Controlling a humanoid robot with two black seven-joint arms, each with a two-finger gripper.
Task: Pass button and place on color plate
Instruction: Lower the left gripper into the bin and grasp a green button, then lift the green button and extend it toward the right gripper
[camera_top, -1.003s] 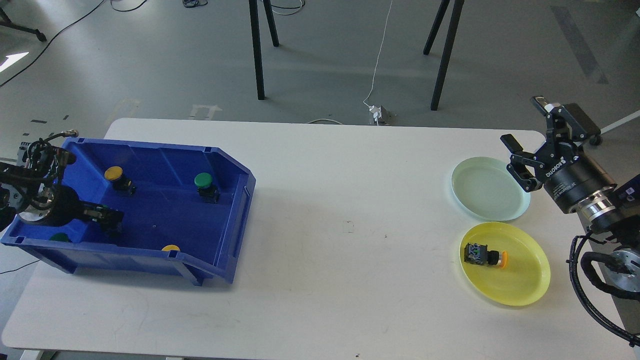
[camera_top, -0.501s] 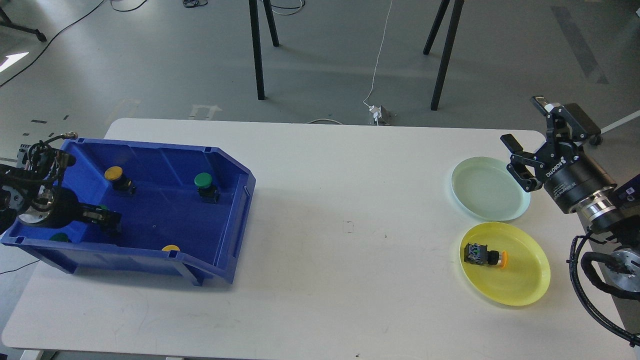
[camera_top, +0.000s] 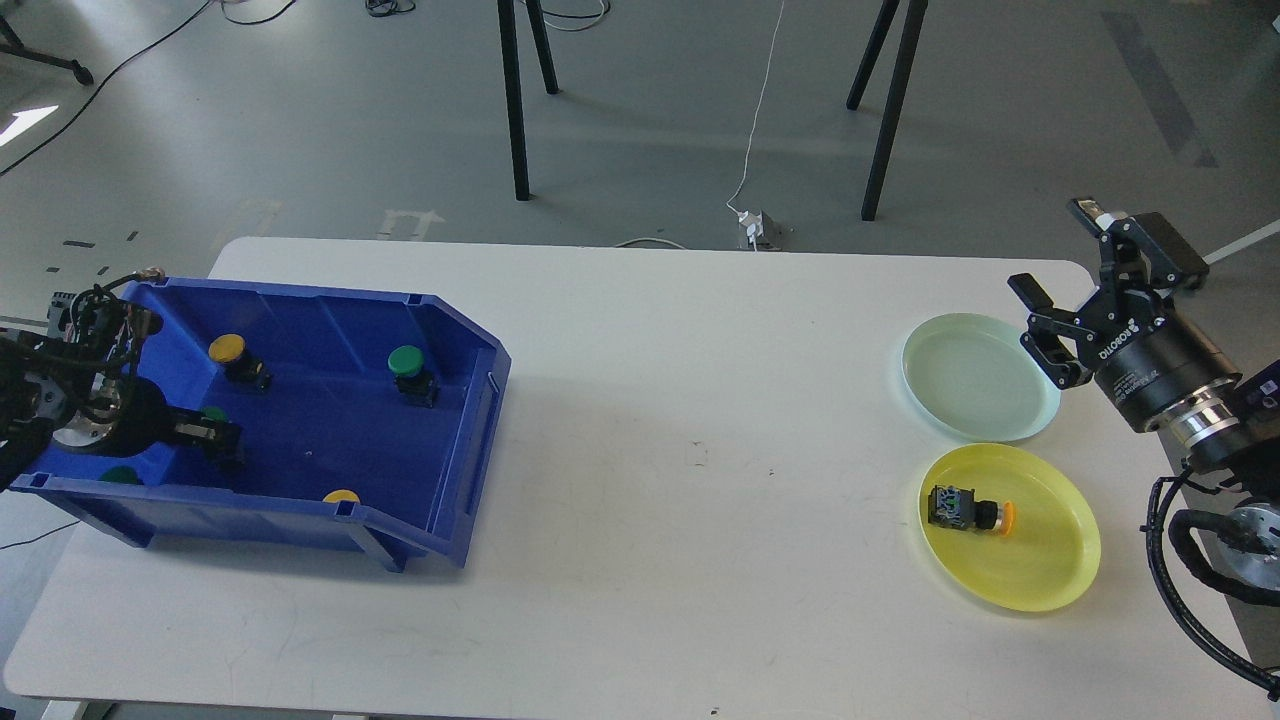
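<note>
A blue bin (camera_top: 460, 430) on the table's left holds a yellow button (camera_top: 227, 348), a green button (camera_top: 406, 360), a second green one (camera_top: 120, 475) and a second yellow one (camera_top: 341, 496), both half hidden. My left gripper (camera_top: 218, 440) reaches low inside the bin, right at a small green button (camera_top: 212, 413). Its dark fingers cannot be told apart. At the right, a yellow plate (camera_top: 1050, 565) holds an orange-capped button (camera_top: 968, 510) lying on its side. A pale green plate (camera_top: 975, 385) is empty. My right gripper (camera_top: 1058, 255) is open and empty above that plate's right rim.
The white table (camera_top: 680, 400) spans the view. Black stand legs (camera_top: 515, 100) and a white cable with a plug (camera_top: 752, 228) are on the floor behind it. My right arm's cables (camera_top: 1170, 540) hang near the yellow plate's right side.
My left arm has shifted slightly inside the bin, gripper still by the small green button. My right gripper has drifted a little to the right. The buttons and plates have not moved.
</note>
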